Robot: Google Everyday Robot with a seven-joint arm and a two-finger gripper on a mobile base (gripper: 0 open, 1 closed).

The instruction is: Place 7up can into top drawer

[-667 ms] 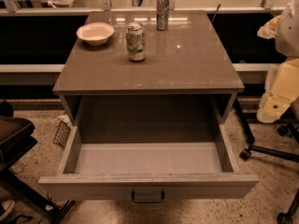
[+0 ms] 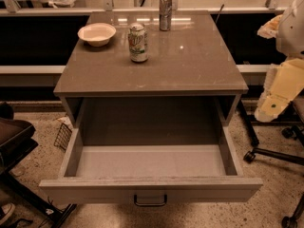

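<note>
The 7up can [image 2: 138, 42] stands upright on the grey-brown cabinet top [image 2: 190, 65], left of its middle and towards the front. The top drawer [image 2: 150, 165] below is pulled fully open and nothing shows inside it. Its front panel with the small dark handle [image 2: 150, 201] is at the bottom of the view. My arm, in cream and white covers, hangs at the right edge beside the cabinet. The gripper [image 2: 271, 106] is at its lower end, above the level of the top and well right of the can. It holds nothing that I can see.
A white bowl [image 2: 97, 33] sits at the back left of the top. A slim plain silver can [image 2: 165, 12] stands at the back centre. An office chair base [image 2: 275, 151] is on the floor to the right, and a dark chair [image 2: 12, 141] to the left.
</note>
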